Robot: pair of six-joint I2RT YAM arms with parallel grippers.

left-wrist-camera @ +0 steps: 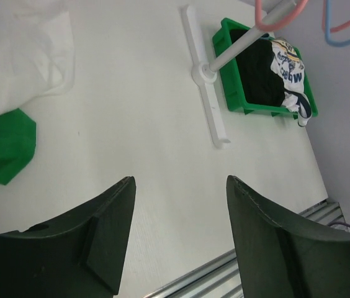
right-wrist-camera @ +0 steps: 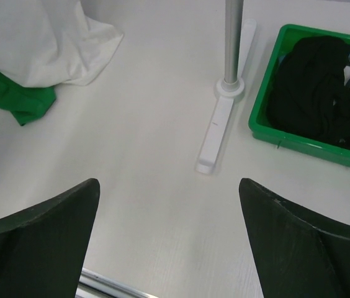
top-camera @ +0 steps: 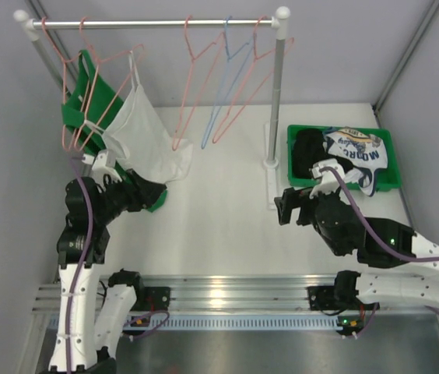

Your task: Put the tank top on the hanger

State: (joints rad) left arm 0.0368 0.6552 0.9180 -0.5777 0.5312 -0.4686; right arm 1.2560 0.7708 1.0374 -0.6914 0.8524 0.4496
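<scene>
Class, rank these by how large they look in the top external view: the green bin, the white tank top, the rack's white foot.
1. green bin
2. white tank top, close behind; it hangs nearer the camera, so its true size is unsure
3. rack's white foot, clearly smallest

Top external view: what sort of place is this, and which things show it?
Probably a robot lab cell staged for laundry practice: grey panel walls round a white table, a clothes rail with a tank top hanging, a green bin of garments.
</scene>
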